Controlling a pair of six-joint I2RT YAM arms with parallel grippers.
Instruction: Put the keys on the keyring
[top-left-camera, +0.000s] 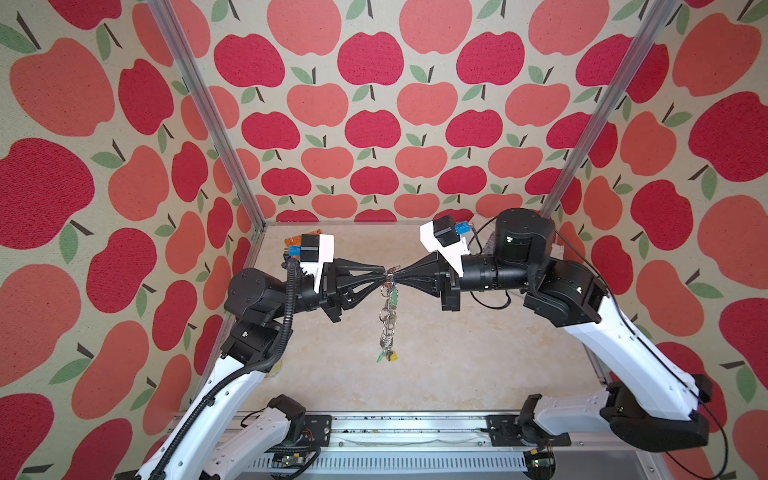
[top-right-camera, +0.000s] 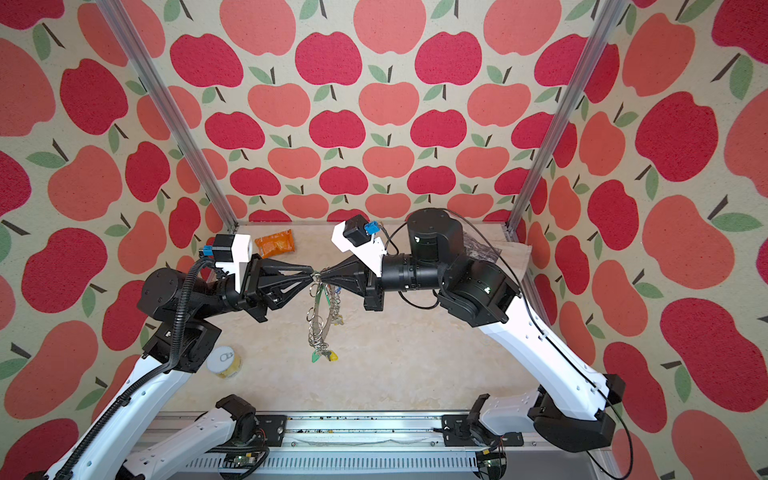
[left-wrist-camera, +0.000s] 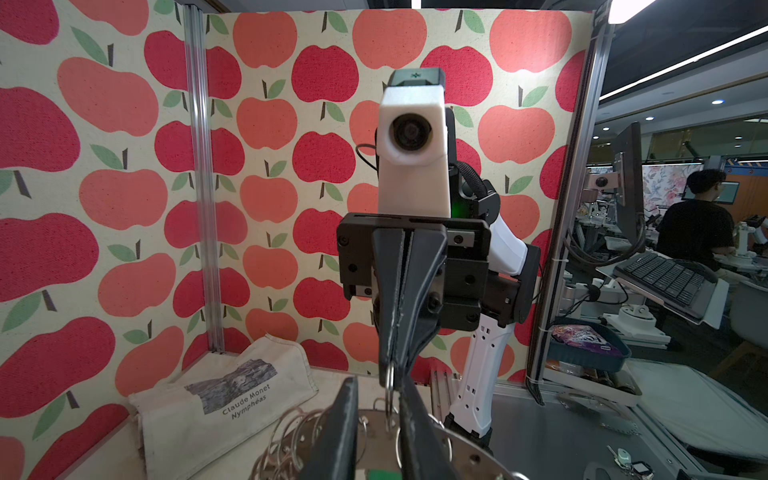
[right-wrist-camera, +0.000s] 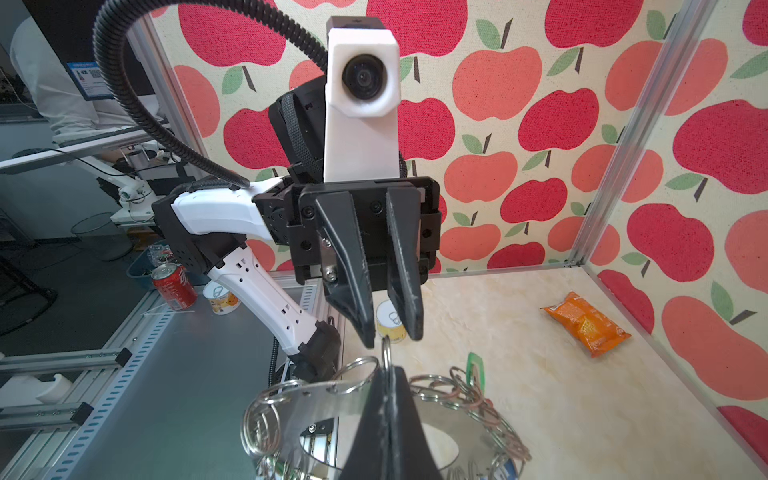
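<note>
Keyring (right-wrist-camera: 324, 399) hangs: likely rigid, weighty, slick. Right gripper (left-wrist-camera: 392, 370) pinches one rim ring; left gripper (right-wrist-camera: 392, 338) fingers spread. Hold by rim rings.

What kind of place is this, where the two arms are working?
Probably a robotics lab or data-collection office, not a home. The table sits in a booth of aluminium posts and apple-print cloth. Beyond it, the left wrist view shows a seated person and a keyboard.

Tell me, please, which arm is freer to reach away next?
Left, probably: the left gripper stands open, gripping nothing, while the right gripper is shut on the keyring, which hangs from it.
</note>
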